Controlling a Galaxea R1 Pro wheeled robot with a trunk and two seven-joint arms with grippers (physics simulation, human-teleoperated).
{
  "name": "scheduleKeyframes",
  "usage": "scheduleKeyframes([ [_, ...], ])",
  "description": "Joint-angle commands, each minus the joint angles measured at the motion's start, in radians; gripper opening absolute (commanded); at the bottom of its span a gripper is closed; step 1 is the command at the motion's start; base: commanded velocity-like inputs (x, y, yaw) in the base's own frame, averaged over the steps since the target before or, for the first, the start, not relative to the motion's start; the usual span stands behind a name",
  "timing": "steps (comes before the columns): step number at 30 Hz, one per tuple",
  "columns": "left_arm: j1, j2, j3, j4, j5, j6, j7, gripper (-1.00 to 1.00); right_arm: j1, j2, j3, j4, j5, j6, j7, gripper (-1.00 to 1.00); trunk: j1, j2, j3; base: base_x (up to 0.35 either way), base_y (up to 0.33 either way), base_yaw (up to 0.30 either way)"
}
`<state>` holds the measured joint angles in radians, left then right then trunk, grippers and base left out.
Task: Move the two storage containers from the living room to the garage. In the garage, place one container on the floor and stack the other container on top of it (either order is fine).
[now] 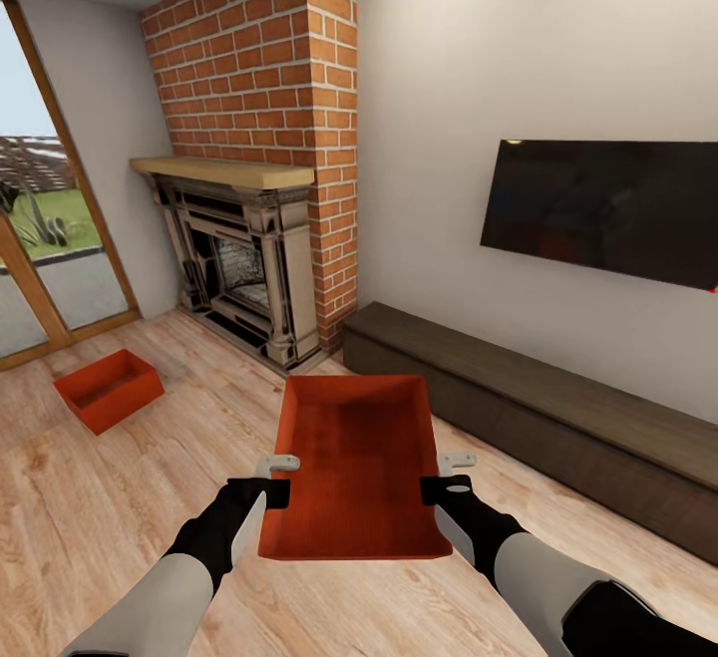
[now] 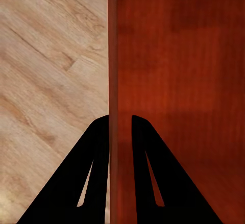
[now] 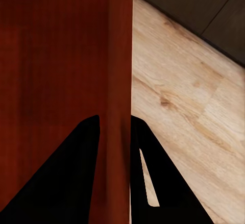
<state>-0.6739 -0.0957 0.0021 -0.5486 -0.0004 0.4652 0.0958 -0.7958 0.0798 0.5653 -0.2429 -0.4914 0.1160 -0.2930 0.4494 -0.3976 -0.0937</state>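
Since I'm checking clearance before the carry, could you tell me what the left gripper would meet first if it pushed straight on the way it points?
The left gripper is shut on the held container's side wall, so it would run along that wall; beyond lies wood floor, depth unclear.

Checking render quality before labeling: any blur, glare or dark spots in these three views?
Head view: sharp, evenly lit, a small glare spot at the TV's top left corner; straight edges lean toward the frame borders. Left wrist view: fingers are flat black silhouettes astride the held container wall. Right wrist view: same, black fingers, wall slightly soft up close.
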Motion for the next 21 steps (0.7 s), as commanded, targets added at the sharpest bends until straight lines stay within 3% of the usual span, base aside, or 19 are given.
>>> scheduleKeyframes([
  [1,-0.001,-0.001,0.005,-0.005,-0.041,-0.002,0.022,-1.00,0.000,0.000,0.015,0.002,-0.023,0.007,-0.008,-1.00,0.001,-0.002,-0.002,0.000,0.000,0.000],
  [21,-0.001,-0.001,0.004,-0.005,-0.041,-0.002,0.022,-1.00,0.000,0.000,0.015,0.002,-0.023,0.007,-0.008,-1.00,0.001,-0.002,-0.002,0.000,0.000,0.000],
])
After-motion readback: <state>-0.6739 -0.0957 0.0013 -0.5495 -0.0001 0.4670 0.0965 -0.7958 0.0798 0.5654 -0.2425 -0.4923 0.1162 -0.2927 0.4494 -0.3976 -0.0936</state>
